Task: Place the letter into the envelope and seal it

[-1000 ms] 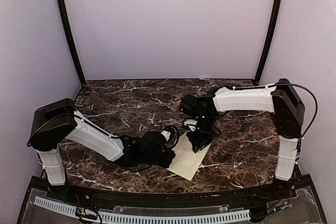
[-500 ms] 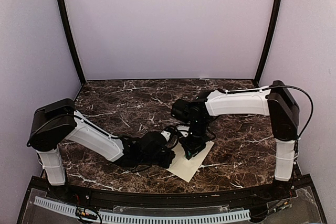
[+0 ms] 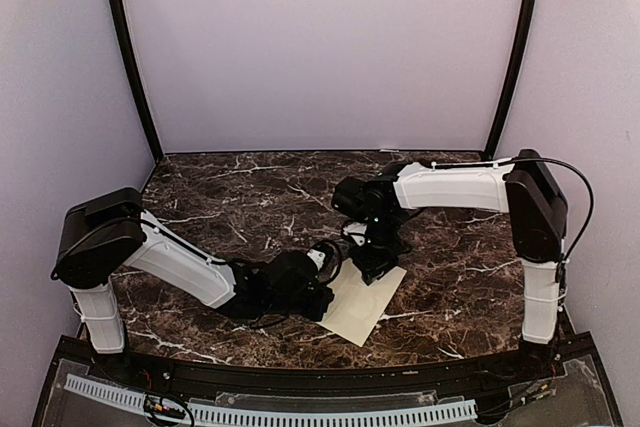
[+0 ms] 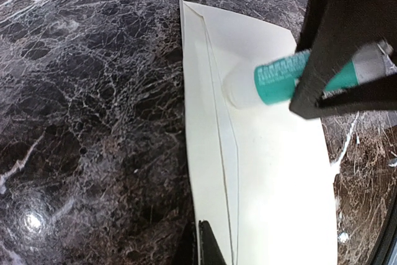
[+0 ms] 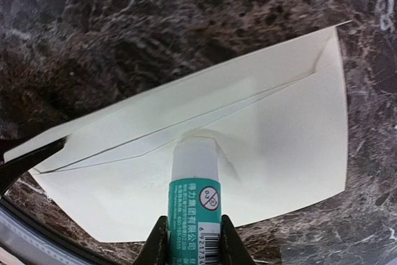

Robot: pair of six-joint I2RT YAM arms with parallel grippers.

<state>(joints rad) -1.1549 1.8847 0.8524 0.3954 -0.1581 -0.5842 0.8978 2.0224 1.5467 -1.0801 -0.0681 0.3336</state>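
The envelope (image 3: 362,309) lies flat on the marble table, pale cream, its flap seam showing in the right wrist view (image 5: 291,128) and the left wrist view (image 4: 273,178). My right gripper (image 3: 373,265) is shut on a green-and-white glue stick (image 5: 193,197) and presses the stick's white tip onto the envelope by the flap edge. The stick also shows in the left wrist view (image 4: 276,80). My left gripper (image 3: 320,290) is shut on the envelope's left edge (image 4: 202,243), low on the table. The letter is hidden from view.
Dark marble tabletop (image 3: 230,197) with lilac walls on three sides. Black frame posts (image 3: 128,57) stand at the back corners. A black rim and a white slotted rail (image 3: 300,412) run along the near edge.
My right gripper with the glue stick shifted left and nearer over the envelope, then back a little. The left gripper and the envelope have stayed put.
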